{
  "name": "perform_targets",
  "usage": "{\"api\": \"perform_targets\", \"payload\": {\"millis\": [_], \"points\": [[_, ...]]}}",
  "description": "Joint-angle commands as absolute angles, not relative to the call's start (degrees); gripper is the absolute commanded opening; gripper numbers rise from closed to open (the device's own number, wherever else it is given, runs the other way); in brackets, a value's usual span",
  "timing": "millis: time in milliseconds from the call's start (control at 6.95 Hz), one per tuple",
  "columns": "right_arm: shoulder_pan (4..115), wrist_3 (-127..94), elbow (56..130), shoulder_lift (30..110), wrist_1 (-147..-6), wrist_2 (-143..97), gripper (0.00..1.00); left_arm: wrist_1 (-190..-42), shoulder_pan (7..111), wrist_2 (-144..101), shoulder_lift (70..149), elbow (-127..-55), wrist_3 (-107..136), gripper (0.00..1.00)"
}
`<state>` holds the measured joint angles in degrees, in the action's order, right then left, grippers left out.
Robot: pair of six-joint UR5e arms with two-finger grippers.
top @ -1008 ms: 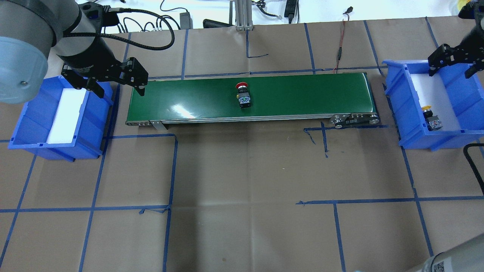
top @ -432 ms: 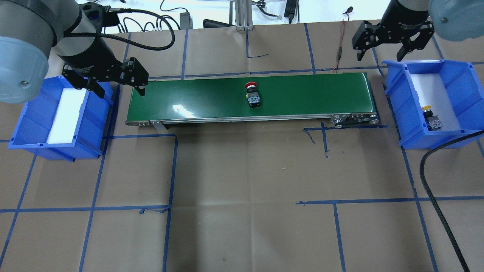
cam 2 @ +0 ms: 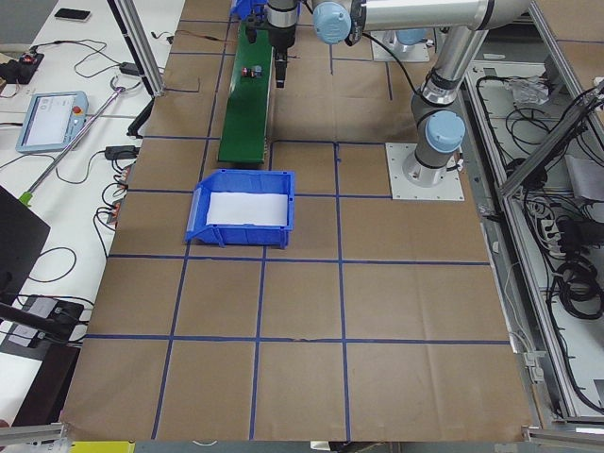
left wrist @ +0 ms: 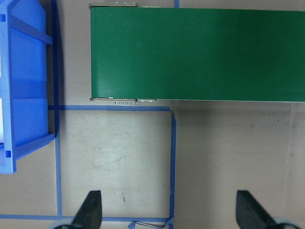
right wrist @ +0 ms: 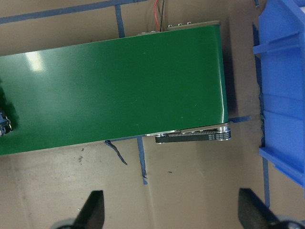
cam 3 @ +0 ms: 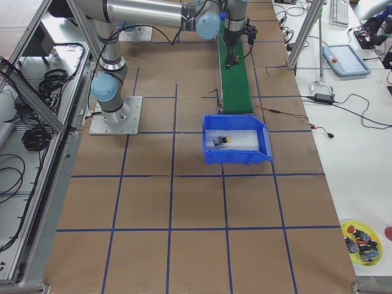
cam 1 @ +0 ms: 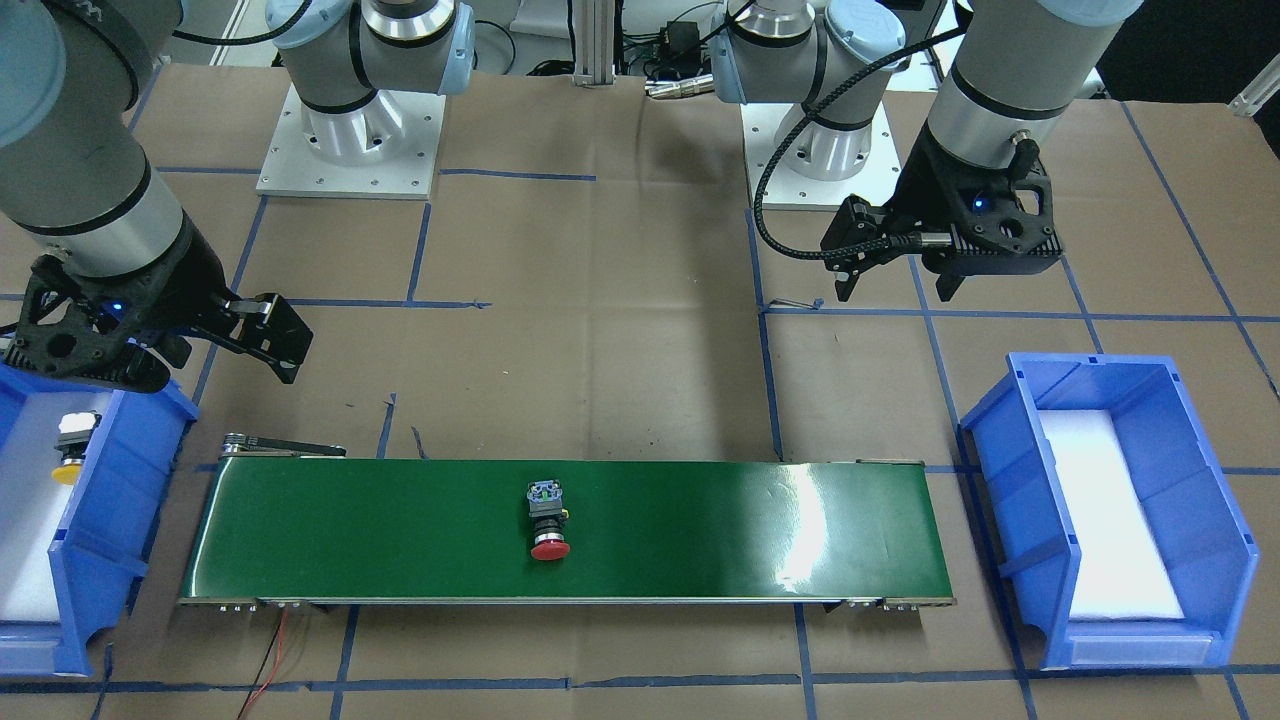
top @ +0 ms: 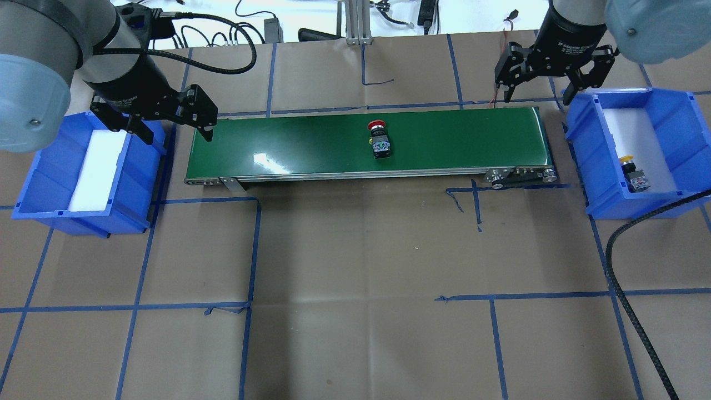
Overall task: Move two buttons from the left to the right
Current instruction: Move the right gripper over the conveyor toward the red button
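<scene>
The red button [top: 379, 139] lies on its side near the middle of the green conveyor belt [top: 455, 136]. The yellow button [top: 635, 175] rests on the white pad inside the right blue bin [top: 683, 128]. My right gripper [top: 536, 99] hangs open and empty above the belt's far right corner, beside that bin. My left gripper [top: 166, 121] is open and empty over the belt's left end, next to the left blue bin [top: 33, 189], which shows only a white pad. In the right wrist view only an edge of the red button [right wrist: 4, 126] appears.
Blue tape lines cross the brown paper table. Cables and small devices [top: 266, 25] lie along the far edge, and a red wire [top: 500, 66] runs to the belt. A black hose [top: 622, 266] trails over the near right of the table.
My right gripper swung from over the right bin leftward to the belt's far right corner. The red button travelled rightward along the belt. The left arm stayed still.
</scene>
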<state>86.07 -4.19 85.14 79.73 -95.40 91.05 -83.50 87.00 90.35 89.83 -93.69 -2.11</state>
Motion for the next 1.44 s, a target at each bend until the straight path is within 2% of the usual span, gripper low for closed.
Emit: {"api": "perform_targets", "payload": {"millis": [0, 1296], "points": [[86.13, -4.31, 85.17, 79.63, -95.36, 91.05, 1.0, -83.5, 86.92, 90.44, 89.82, -93.69, -2.11, 1.0], [87.19, -3.61, 88.24, 79.02, -94.57, 90.35, 1.0, -83.5, 86.92, 90.35, 89.91, -93.69, -2.11, 1.0]]}}
